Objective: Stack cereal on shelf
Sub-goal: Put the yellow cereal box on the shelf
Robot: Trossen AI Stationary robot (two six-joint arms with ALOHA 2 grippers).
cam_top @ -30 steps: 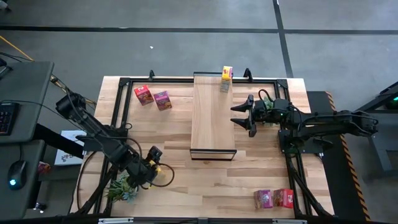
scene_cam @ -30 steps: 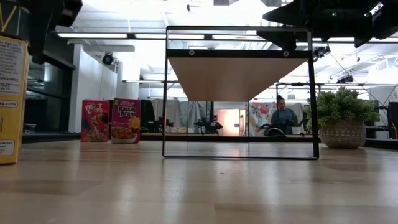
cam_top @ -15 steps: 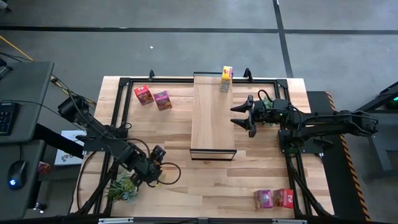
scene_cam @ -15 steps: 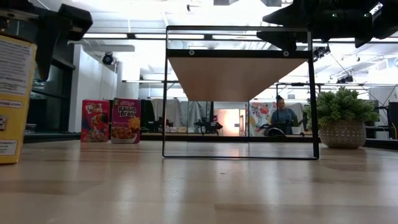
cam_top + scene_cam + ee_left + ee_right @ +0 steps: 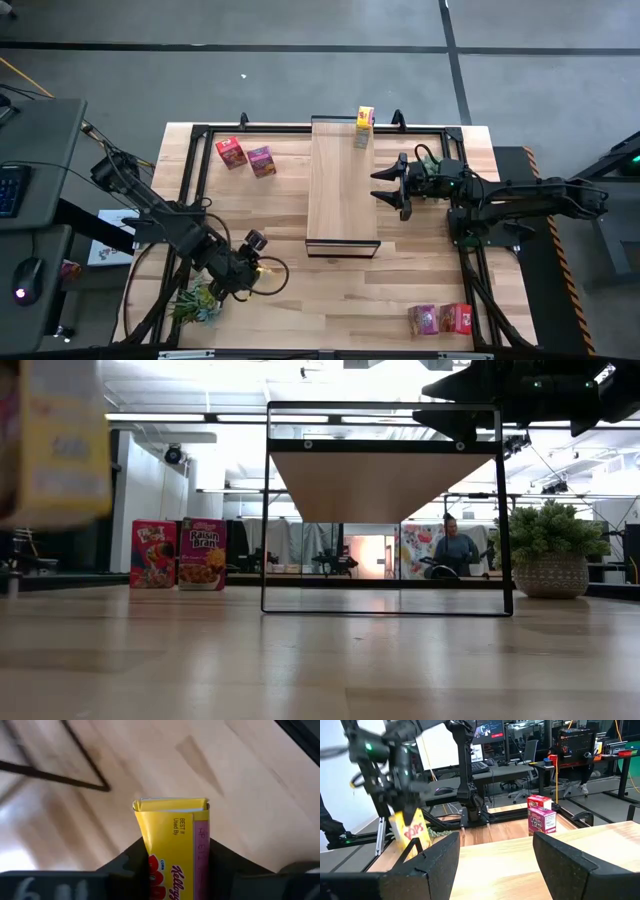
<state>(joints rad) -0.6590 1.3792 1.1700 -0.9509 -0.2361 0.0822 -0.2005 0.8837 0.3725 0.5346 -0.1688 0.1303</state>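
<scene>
My left gripper (image 5: 250,266) is near the table's front left, shut on a yellow cereal box (image 5: 172,845). The low view shows this box (image 5: 55,440) blurred and off the table. The shelf (image 5: 343,185), a light-wood plank in a black frame, stands mid-table. Another yellow box (image 5: 365,120) stands on its far end. My right gripper (image 5: 390,185) hovers open just right of the shelf, holding nothing. A red box (image 5: 231,152) and a purple box (image 5: 261,160) stand on the table at the far left. Two more boxes (image 5: 440,319) stand near the front right. My left gripper pinches the yellow box between its two fingers, one finger (image 5: 127,865) on each of two opposite sides, at the end nearest the gripper (image 5: 170,870). The fingers come from above. The box (image 5: 412,832) hangs below them, tilted and clear of the table.
A small green plant (image 5: 197,300) lies just left of my left gripper at the front left. A potted plant (image 5: 548,560) shows on the right of the low view. A person (image 5: 457,550) is in the room far behind the table.
My left gripper has taken hold of the yellow box, which stood on the table a second ago. It has lifted the box clear of the tabletop and tilted it. My right gripper has kept still.
</scene>
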